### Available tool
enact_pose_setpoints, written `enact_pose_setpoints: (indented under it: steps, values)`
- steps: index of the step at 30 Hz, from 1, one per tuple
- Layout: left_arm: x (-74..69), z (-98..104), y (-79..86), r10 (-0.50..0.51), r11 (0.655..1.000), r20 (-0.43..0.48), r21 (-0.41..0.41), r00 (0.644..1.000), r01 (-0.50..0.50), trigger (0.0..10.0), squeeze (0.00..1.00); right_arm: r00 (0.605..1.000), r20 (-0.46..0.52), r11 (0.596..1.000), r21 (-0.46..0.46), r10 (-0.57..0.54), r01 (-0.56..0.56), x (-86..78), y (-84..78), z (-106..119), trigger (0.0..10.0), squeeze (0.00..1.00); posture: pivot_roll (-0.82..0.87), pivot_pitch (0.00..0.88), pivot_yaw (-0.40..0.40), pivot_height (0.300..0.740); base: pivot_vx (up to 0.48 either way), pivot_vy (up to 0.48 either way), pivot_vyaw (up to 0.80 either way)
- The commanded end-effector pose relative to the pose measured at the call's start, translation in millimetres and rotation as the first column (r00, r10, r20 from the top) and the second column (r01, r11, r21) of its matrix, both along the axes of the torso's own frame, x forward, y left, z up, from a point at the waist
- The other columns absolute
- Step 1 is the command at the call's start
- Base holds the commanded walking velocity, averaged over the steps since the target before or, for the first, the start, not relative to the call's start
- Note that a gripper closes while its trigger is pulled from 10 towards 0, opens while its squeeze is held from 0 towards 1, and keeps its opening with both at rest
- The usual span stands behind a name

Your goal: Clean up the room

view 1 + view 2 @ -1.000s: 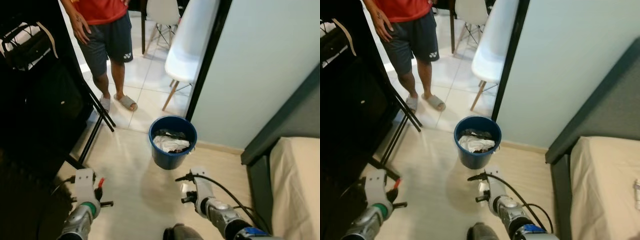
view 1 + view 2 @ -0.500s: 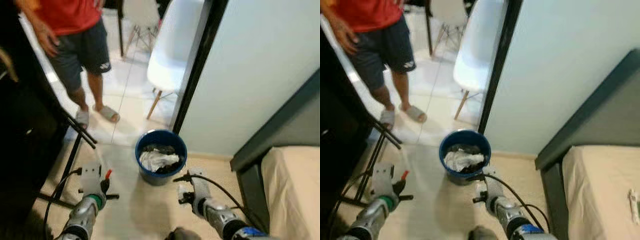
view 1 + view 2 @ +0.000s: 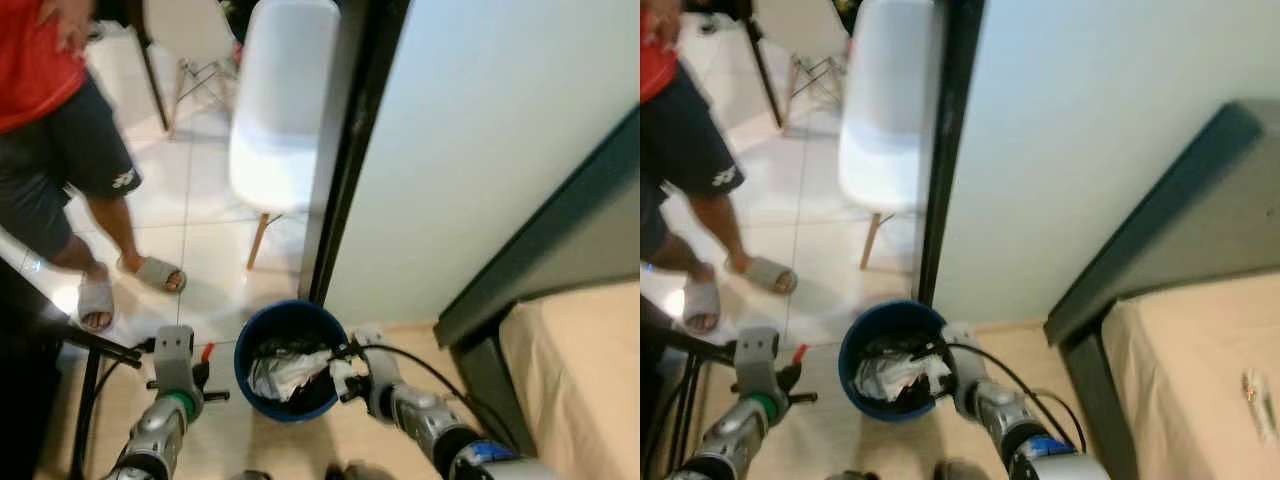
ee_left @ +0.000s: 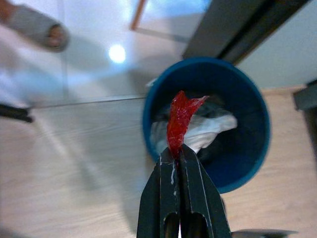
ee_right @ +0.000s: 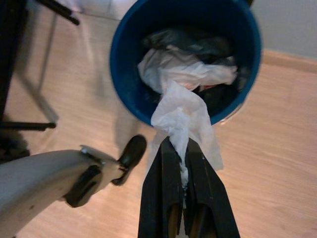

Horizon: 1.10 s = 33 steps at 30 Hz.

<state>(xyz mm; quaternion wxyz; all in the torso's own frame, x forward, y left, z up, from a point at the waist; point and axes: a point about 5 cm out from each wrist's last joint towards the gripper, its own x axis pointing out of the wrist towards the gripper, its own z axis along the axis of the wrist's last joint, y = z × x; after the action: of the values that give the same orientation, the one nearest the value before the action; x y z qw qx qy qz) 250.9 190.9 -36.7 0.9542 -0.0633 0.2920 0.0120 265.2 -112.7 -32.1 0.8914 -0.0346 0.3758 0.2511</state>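
A blue bucket (image 3: 288, 318) full of white and dark rubbish stands on the wooden floor just in front of me. My left gripper (image 3: 203, 366) hangs just left of the bucket, shut on a small red scrap (image 4: 180, 118); in the left wrist view the scrap sticks out towards the bucket's rim (image 4: 208, 63). My right gripper (image 3: 344, 383) is at the bucket's right edge, shut on a crumpled white tissue (image 5: 184, 116). The tissue hangs over the near rim (image 5: 123, 59), partly outside the bucket.
A person (image 3: 60, 150) in dark shorts and sandals stands on the tiles at the far left. A white chair (image 3: 278, 110) stands behind the bucket beside a black door frame (image 3: 345, 160). A bed (image 3: 580, 390) lies to the right, and a black rack leg (image 3: 95, 345) to the left.
The whole view has swung right and moved forward, so the bucket now lies right between my grippers. Both grippers keep their hold on the scrap and the tissue.
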Motion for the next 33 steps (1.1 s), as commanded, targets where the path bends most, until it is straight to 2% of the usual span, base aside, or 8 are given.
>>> enact_pose_setpoints:
  steps: [1, 5, 8, 13, 16, 23, 26, 33]
  values:
    - [-18.0, -14, -0.6, 0.011, 1.0, -0.071, -0.004, 0.997, -0.011, 10.0, 0.0, 1.0, -0.009, 0.999, -0.031, 0.028, -0.028, -3.3, 0.2, -3, 10.0, 0.0, 0.0, 0.0, 0.003, 0.74, 0.0, 0.0, 0.0]
    - [-18.0, -14, -0.6, 0.011, 1.0, -0.071, -0.004, 0.997, -0.011, 10.0, 0.0, 1.0, -0.009, 0.999, -0.031, 0.028, -0.028, -3.3, 0.2, -3, 10.0, 0.0, 0.0, 0.0, 0.003, 0.74, 0.0, 0.0, 0.0]
    - [-22.9, -17, 0.5, 0.026, 1.0, -0.077, -0.01, 0.997, -0.027, 10.0, 0.0, 0.999, 0.018, 0.996, -0.08, 0.031, -0.029, 3.8, 3.1, 2, 10.0, 0.0, 0.03, 0.0, -0.012, 0.74, 0.0, 0.0, 0.0]
    - [-21.1, -14, -1.3, 0.027, 1.0, -0.04, -0.014, 0.999, -0.028, 10.0, 0.0, 0.997, 0.071, 1.0, -0.012, -0.005, 0.006, 22.0, 18.6, 19, 10.0, 0.0, 0.06, 0.026, -0.02, 0.74, 0.0, 0.0, 0.0]
    - [-23.4, -15, -2.0, 0.026, 0.999, -0.023, -0.017, 0.999, -0.027, 10.0, 0.0, 0.994, 0.104, 1.0, -0.023, -0.012, 0.014, 30.2, 21.7, 27, 10.0, 0.0, 0.08, 0.065, -0.01, 0.74, 0.0, 0.0, 0.0]
    - [-30.1, -17, -0.9, 0.025, 1.0, -0.017, -0.015, 1.0, -0.025, 10.0, 0.0, 0.992, 0.123, 0.999, -0.032, -0.04, 0.044, 36.6, 20.9, 32, 10.0, 0.0, 0.1, 0.086, -0.007, 0.74, 0.0, 0.0, 0.0]
    - [-36.0, -19, 3.5, 0.035, 0.999, -0.009, -0.012, 0.999, -0.035, 10.0, 0.0, 0.985, 0.158, 0.998, -0.015, -0.063, 0.066, 44.0, 22.1, 40, 10.0, 1.0, 0.12, 0.122, -0.001, 0.74, 0.0, 0.0, 0.0]
    - [-40.9, -19, 5.7, 0.035, 0.999, 0.01, -0.008, 0.999, -0.035, 10.0, 0.0, 0.976, 0.172, 0.991, 0.039, -0.132, 0.127, 50.9, 22.2, 47, 10.0, 1.0, 0.14, 0.14, 0.006, 0.74, 0.0, 0.0, 0.0]
